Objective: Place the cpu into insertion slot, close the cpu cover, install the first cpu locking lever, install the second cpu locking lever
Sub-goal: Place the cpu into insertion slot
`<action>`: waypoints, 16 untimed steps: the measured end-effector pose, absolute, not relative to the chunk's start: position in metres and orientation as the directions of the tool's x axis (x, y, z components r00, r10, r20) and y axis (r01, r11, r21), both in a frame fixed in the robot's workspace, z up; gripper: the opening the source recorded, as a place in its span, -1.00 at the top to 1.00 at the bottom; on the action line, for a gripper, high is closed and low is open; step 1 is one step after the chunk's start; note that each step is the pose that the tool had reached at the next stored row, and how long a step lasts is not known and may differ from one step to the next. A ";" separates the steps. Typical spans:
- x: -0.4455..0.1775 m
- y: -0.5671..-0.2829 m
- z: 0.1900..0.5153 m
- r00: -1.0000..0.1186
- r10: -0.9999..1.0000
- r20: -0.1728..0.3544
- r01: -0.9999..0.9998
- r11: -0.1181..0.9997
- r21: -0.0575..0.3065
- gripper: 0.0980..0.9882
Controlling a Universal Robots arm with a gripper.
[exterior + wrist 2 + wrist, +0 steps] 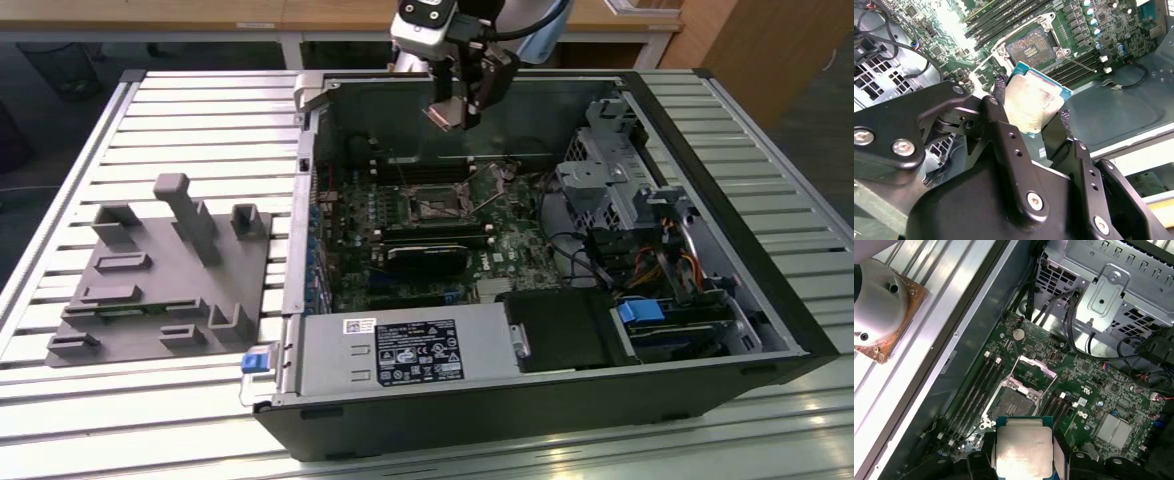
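Note:
My gripper [453, 110] hangs above the back of the open computer case, shut on the cpu [439, 117]. In both wrist views the cpu [1036, 105] [1021, 440] is a pale silvery square held by its edges between the black fingers [1000, 86]. The insertion slot [1013, 402] [1032, 46] lies below it on the green motherboard [1089, 390], its dark centre bare. In the exterior view the slot [438, 208] sits well below and nearer the front than the gripper. The cpu cover [1034, 371] stands tilted up, open, at the slot's right edge.
Long black memory slots [976, 385] run beside the socket. A metal drive cage [607, 170] with cables fills the case's right side in the exterior view. The power supply [400, 352] lies at the front. A grey fixture block [167, 270] stands on the slatted table [174, 110].

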State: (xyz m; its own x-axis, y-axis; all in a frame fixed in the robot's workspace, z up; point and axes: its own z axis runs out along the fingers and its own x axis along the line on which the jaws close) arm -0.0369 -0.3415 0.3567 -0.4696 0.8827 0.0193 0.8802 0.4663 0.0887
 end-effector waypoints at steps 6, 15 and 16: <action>-0.037 -0.342 0.357 -0.444 0.896 0.019 0.893 0.441 0.089 0.00; -0.037 -0.342 0.356 -0.402 0.915 0.019 0.913 0.399 0.089 0.00; -0.037 -0.342 0.356 -0.396 0.918 0.019 0.915 0.393 0.089 0.00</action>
